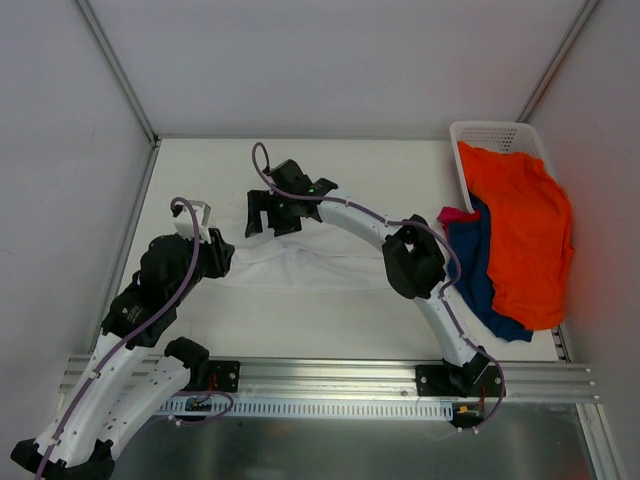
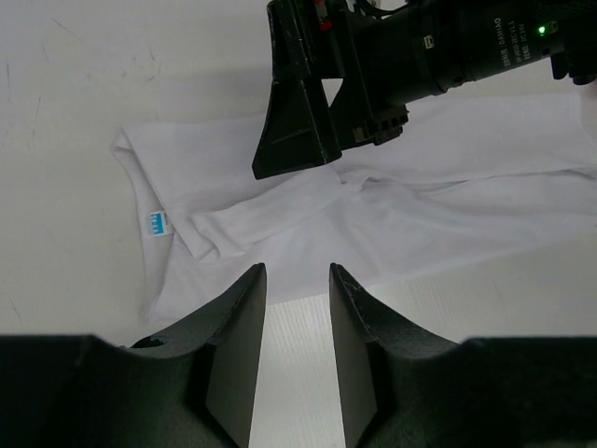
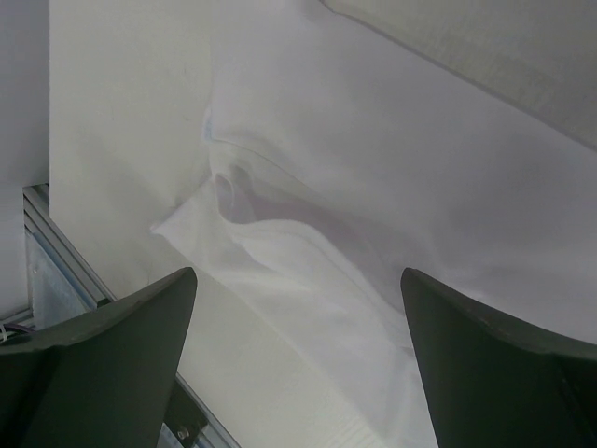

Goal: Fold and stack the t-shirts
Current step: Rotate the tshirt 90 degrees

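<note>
The white t-shirt (image 1: 300,265) lies rumpled and partly folded on the table's middle. My left gripper (image 1: 226,257) is raised at its left edge, jaws a little apart with only bare table between them (image 2: 297,273); the shirt (image 2: 392,215), with a small blue neck label (image 2: 159,222), lies just beyond the fingertips. My right gripper (image 1: 262,220) hovers over the shirt's far left part, jaws wide open and empty (image 3: 298,280), above a folded edge of the shirt (image 3: 373,168). It also shows in the left wrist view (image 2: 308,121). The orange t-shirt (image 1: 525,230), navy t-shirt (image 1: 480,275) and magenta t-shirt (image 1: 455,214) lie piled at the right.
A white lattice basket (image 1: 495,135) stands at the back right, partly under the orange shirt. An aluminium rail (image 1: 330,375) runs along the table's near edge. White walls enclose the table on three sides.
</note>
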### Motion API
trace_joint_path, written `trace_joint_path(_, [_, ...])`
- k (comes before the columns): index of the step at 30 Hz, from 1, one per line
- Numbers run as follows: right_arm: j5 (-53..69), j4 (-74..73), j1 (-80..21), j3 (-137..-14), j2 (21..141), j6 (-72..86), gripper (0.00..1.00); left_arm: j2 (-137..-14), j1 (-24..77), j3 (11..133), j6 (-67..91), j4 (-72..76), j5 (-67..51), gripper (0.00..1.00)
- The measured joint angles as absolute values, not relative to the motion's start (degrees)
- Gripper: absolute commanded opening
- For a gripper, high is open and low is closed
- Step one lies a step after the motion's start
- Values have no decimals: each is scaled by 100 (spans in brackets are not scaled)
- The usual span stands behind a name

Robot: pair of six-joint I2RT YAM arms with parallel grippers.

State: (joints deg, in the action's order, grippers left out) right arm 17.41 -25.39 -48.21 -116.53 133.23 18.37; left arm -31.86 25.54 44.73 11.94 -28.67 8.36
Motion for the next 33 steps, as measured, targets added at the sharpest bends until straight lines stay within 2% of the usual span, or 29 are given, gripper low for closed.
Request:
trace_joint_path(15, [1747,-2482,-4958,-11841,13926,2038,95,-3186,2554,4473,1194,-2904,746,33])
trace_joint_path(18, [1745,-2447,-4965,-11841,13926,2058,83,-3190,2554,4473,1194,-2904,744,32])
trace_joint_path(21, [1745,-2429,-4971,-11841,13931,2025,18,-3234,2554,4473,1194,-2904,735,31])
trace_joint_path(22, [1741,-2421,-4976,-11841,13931,2053,0,-3262,2554,4473,1194,-2906,725,31])
trace_joint_path(33, [1719,-2314,-5004,-11520,13926,2121,0,-3420,2541,4473,1194,-2947,633,30])
